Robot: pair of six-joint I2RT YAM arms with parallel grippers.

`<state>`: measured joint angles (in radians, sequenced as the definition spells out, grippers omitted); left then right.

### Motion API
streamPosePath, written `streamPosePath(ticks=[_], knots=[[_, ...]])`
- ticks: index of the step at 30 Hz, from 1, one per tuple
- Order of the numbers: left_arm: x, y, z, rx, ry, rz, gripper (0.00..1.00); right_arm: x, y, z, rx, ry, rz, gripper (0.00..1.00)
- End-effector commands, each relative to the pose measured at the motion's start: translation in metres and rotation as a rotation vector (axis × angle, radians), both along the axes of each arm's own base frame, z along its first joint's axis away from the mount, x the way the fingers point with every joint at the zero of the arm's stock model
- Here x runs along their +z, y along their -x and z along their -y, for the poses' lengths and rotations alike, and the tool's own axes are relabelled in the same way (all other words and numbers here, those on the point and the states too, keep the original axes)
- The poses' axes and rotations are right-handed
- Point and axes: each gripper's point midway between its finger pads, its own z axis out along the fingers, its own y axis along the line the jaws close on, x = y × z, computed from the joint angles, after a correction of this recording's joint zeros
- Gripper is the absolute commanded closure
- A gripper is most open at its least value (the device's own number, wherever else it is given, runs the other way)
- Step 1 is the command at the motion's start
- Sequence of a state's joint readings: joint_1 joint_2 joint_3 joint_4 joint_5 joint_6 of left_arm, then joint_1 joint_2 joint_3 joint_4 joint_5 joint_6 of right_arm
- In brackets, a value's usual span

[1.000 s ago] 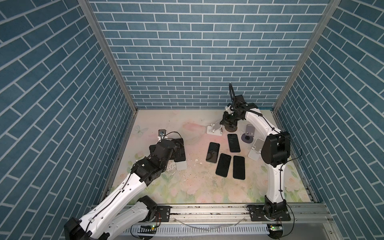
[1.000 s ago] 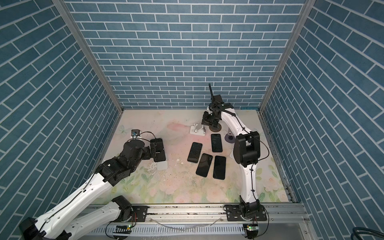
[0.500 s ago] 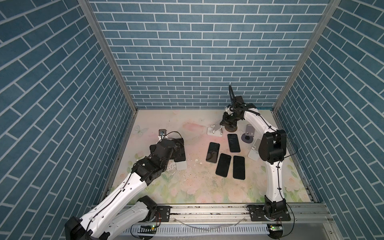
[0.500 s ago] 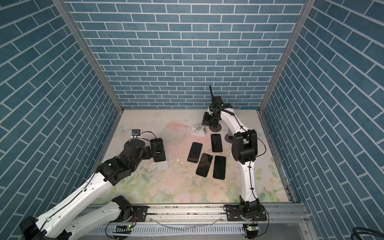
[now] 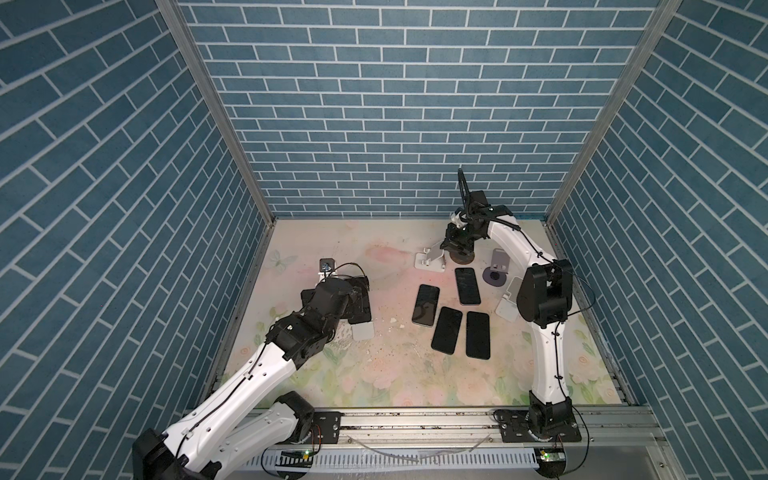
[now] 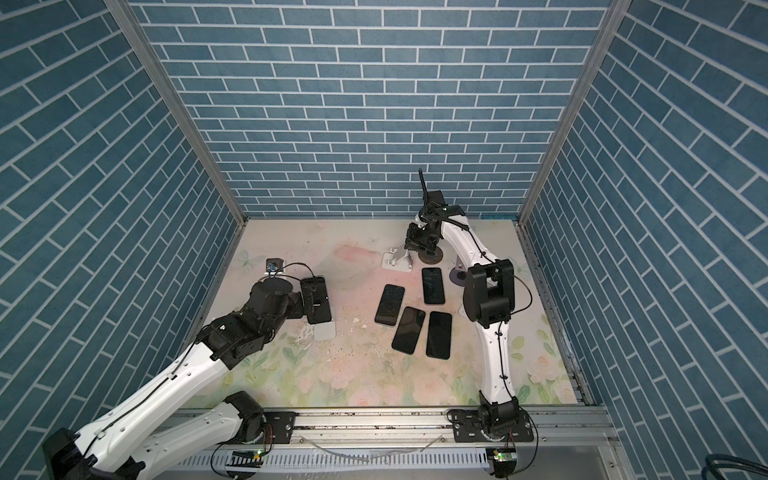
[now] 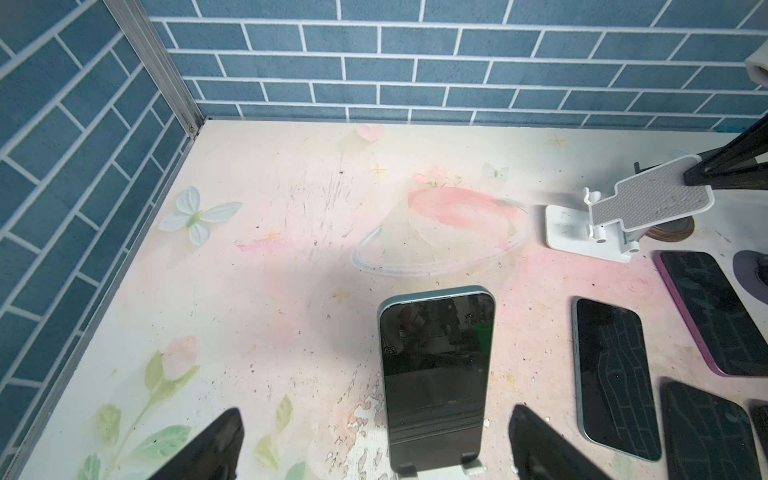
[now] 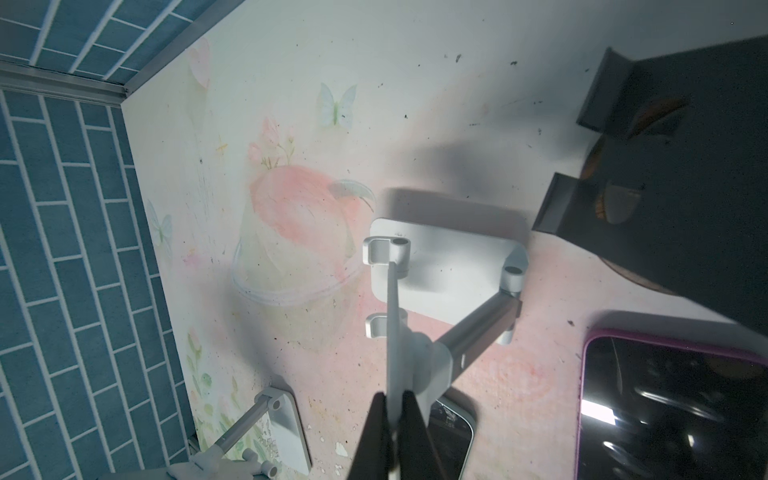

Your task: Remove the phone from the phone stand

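Top views overhead; wrist views close, sharing white stand (image 7: 648, 201)

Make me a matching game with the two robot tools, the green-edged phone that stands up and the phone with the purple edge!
Things
1. left tool
2. right tool
3. green-edged phone
4. purple-edged phone

States
A. lying flat on the table
B. open, with a finger on each side of a phone
C. shut on the plate of the white stand
D. leaning upright in its little stand

Pairs: 1-B, 2-C, 3-D, 4-A
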<state>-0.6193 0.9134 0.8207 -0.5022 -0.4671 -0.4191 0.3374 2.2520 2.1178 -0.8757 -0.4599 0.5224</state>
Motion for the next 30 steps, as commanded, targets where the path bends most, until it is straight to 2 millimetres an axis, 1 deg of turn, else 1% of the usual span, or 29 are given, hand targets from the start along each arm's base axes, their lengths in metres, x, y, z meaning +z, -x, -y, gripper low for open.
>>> streamPosePath(ticks=[1, 8, 14, 23, 24, 25, 30], knots=[[0.013, -0.002, -0.003, 0.015, 0.017, 0.032, 0.00, 0.020, -0.009, -0.004, 0.020, -0.025, 0.058, 0.89], [0.012, -0.002, -0.004, 0.016, 0.010, 0.031, 0.00, 0.020, -0.011, -0.003, 0.013, -0.015, 0.053, 0.86], [0.012, -0.002, -0.005, 0.017, 0.007, 0.030, 0.00, 0.025, -0.010, -0.003, 0.014, -0.015, 0.062, 0.80], [0.015, -0.001, -0.005, 0.017, 0.010, 0.032, 0.00, 0.038, -0.004, 0.001, 0.012, -0.003, 0.101, 0.70], [0.015, -0.001, -0.005, 0.016, 0.010, 0.030, 0.00, 0.042, -0.003, 0.002, 0.011, -0.003, 0.113, 0.70], [0.016, -0.001, -0.005, 0.016, 0.008, 0.028, 0.00, 0.050, -0.001, 0.002, 0.009, -0.006, 0.135, 0.69], [0.016, -0.001, -0.005, 0.016, 0.008, 0.022, 0.00, 0.063, 0.011, 0.004, 0.013, 0.014, 0.186, 0.65]])
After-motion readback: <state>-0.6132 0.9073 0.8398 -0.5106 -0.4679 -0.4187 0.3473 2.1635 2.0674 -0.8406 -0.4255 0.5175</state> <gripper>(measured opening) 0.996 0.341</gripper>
